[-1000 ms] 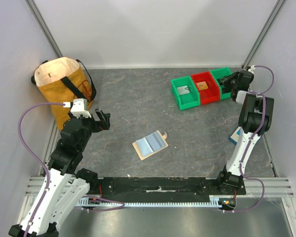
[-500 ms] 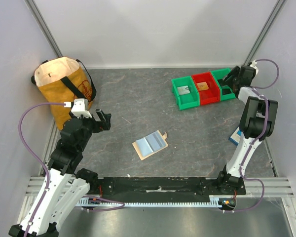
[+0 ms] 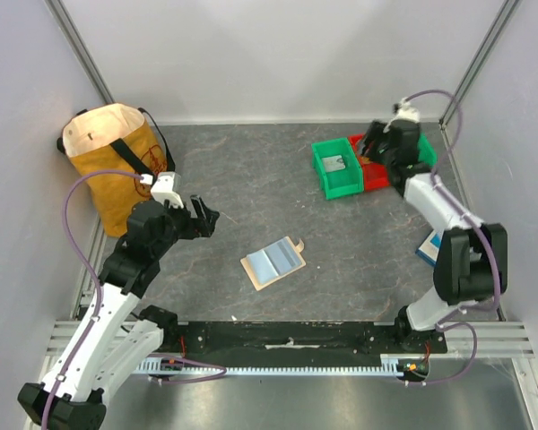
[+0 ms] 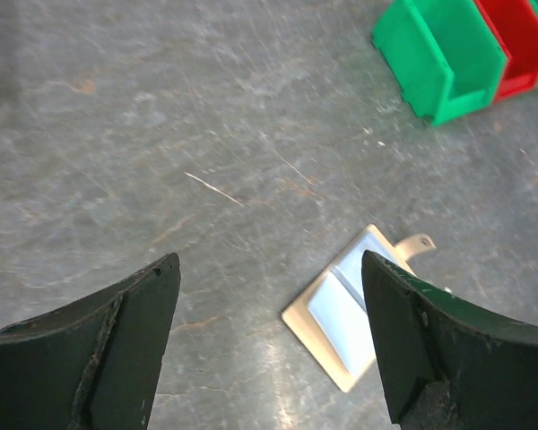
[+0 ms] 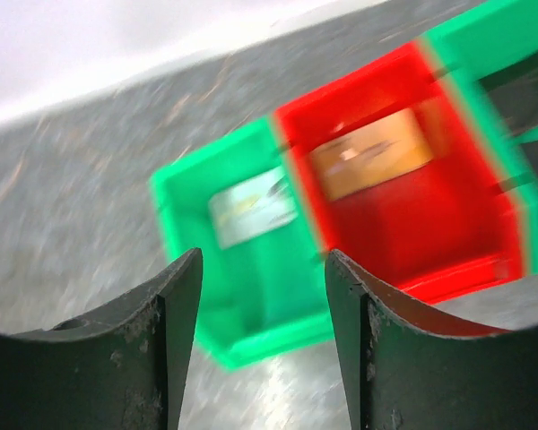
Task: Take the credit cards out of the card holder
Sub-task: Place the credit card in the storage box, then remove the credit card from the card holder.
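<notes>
**Card holder** point(image 3: 273, 262): tan, lying open at mid-desk point(image 3: 251, 170), pale blue face showing. Whether any card is sitting inside cannot be told.

**Credit cards:** the orange-tan card point(image 5: 369, 154) is lying flat in the red bin point(image 5: 484, 260), and a pale card point(image 5: 251, 208) in the green bin point(image 5: 251, 336).

**Handling (judged):** light, thin, stiff and slick, offering only their edges for pinching.

**Left gripper** point(image 4: 269, 269): hanging released near the holder.

**Right gripper** point(image 5: 262, 260): hovering over the bins, jaws parted, grasping nothing.

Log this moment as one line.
card holder: open, on table | left fingers: open, empty | right fingers: open, empty, by red bin | orange card: in red bin
</notes>
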Tool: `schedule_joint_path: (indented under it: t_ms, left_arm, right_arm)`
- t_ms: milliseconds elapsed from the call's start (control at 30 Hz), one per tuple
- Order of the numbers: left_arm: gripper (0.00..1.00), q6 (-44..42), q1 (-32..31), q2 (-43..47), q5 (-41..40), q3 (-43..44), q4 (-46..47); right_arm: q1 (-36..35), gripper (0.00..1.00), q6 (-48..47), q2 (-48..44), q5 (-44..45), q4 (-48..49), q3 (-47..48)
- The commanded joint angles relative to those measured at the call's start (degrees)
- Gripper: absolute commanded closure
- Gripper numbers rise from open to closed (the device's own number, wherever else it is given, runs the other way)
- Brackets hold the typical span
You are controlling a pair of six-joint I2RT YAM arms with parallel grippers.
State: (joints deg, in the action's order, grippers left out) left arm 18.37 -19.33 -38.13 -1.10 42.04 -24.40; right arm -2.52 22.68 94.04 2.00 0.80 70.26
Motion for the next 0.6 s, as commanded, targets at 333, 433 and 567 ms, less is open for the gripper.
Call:
schedule_joint_path:
  t_ms: [333, 433, 567]
  left_arm:
    - [0.15, 15.6, -5.7, -8.9, 17.2, -2.8, 7.6]
    - [0.16, 17.9, -10.4, -11.6, 14.3, -3.5, 9.8]
    - [0.21, 21.3, -16.2, -15.1, 10.3, -5.4, 13.4]
  right_arm:
    - [-31.5, 0.40, -4.1, -15.6, -5.1, -4.5, -17.1]
    - [-36.2, 0.41, -3.2, -14.8, -5.2, -4.8, -18.7]
    - [-40.5, 0.46, -1.3, -13.4, -5.2, -1.2, -22.4]
